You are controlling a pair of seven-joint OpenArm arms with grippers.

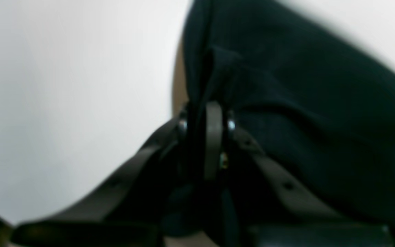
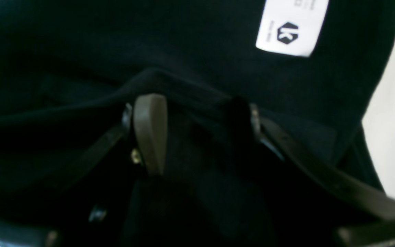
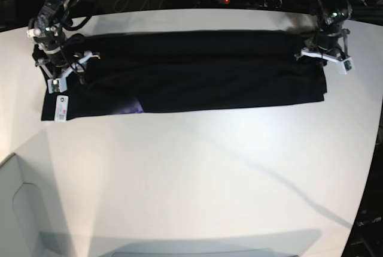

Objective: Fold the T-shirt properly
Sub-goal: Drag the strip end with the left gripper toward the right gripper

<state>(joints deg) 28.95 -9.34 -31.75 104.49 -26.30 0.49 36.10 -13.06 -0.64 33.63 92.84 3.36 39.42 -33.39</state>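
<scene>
The T-shirt is laid as a long folded band across the white tabletop, pinched by the left end effector while the right end effector is spread over its fabric.

The T-shirt — black, folded lengthwise — lies across the far tabletop.

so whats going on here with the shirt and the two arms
A two-armed robot is folding a black T-shirt, which lies as a long folded band across the white table. The left end effector is pinched on fabric at one end. The right end effector sits at the other end, near the white label, fingers apart with cloth between them.
</scene>
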